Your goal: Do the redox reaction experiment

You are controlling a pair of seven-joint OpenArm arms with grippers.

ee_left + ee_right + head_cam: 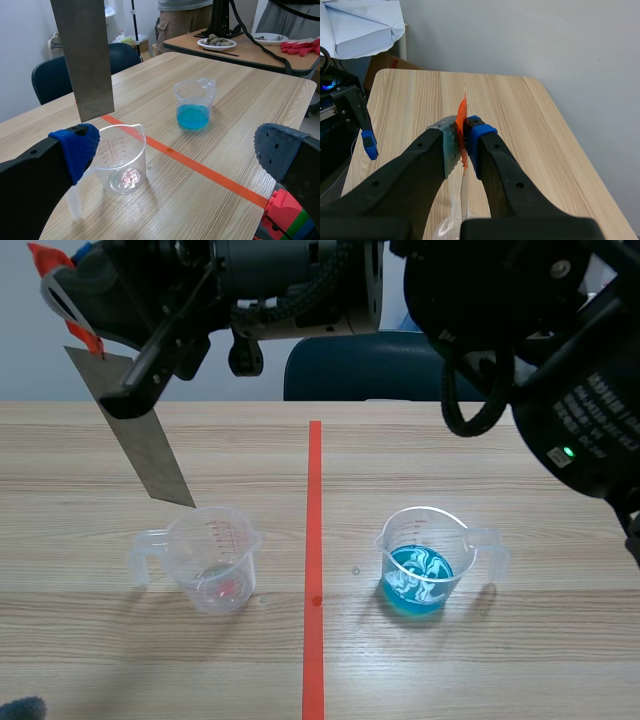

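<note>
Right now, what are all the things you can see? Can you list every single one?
metal strip: one, grey, hanging tilted from the right hand, its low end near the clear cup's rim
clear cup: one, see-through with red marks, on the table, left of the tape line
second cup: one, see-through, holding blue liquid, right of the tape line
table: one, light wood, under both cups
chair: one, dark blue, behind the table
plates: two, white, on another table far behind
right hand: one, black, shut on the orange piece at the strip's top
left hand: one, black with blue pads, open, close to the clear cup
</note>
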